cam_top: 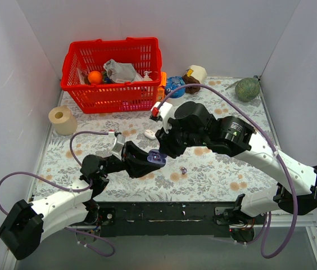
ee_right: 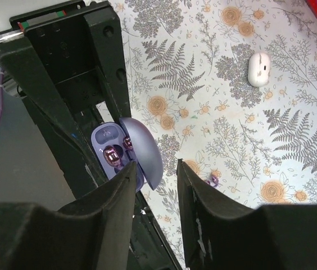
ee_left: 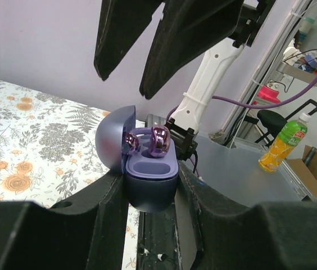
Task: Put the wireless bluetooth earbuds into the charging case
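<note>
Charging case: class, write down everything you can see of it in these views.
The charging case is a small rounded pebble of smooth lavender-grey plastic. Its hinged lid stands open to one side. One shiny purple earbud sits in one recess of the tray; the other recess looks empty. The left gripper clamps its lower half from both sides, holding it upright above the near edge of the floral table. The open right gripper hangs over it without touching.

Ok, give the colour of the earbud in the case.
The earbud is shiny purple; best in left wrist view.
</note>
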`<state>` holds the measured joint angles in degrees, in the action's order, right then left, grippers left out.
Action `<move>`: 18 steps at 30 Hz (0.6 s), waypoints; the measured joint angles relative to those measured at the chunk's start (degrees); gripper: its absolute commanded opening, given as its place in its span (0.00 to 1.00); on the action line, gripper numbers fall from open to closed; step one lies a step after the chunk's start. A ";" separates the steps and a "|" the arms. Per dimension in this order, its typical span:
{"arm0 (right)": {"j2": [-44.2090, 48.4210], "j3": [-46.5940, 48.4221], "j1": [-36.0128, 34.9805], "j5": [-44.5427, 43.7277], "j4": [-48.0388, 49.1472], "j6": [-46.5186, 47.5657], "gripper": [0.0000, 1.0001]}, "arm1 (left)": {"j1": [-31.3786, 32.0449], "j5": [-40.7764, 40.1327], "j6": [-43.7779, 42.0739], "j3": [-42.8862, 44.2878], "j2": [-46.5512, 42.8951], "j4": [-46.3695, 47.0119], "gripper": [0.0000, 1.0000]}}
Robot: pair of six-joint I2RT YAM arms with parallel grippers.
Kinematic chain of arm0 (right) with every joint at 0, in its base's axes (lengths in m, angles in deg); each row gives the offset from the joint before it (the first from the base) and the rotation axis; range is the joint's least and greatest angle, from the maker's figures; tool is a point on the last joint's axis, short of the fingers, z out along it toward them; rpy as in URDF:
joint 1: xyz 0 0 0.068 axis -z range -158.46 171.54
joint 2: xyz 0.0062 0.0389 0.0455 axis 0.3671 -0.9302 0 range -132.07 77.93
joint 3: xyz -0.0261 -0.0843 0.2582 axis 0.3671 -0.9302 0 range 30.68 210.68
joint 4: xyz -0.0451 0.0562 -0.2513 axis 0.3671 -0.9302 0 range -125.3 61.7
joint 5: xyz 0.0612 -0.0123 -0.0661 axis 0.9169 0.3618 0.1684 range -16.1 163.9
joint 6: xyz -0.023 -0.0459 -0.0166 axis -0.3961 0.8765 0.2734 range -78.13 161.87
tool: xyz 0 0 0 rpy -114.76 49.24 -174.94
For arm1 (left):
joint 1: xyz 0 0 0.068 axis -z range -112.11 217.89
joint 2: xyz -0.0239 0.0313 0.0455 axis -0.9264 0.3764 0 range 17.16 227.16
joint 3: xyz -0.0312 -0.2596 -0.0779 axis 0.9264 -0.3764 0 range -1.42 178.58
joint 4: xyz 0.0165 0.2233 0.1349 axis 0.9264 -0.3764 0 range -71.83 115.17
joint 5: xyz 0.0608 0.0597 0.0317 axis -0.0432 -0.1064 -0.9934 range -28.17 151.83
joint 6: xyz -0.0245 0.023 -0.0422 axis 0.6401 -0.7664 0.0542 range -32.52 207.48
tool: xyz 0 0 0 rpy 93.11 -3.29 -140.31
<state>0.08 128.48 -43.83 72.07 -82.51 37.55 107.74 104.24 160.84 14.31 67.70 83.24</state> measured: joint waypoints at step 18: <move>13.44 -15.45 0.04 3.78 13.16 -14.12 0.40 | 0.00 -4.57 -3.50 -0.35 -0.48 1.03 0.00</move>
<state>13.52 113.03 -43.78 75.85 -69.36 23.44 107.74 99.67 157.34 13.96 67.22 84.26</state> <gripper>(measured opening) 0.372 0.323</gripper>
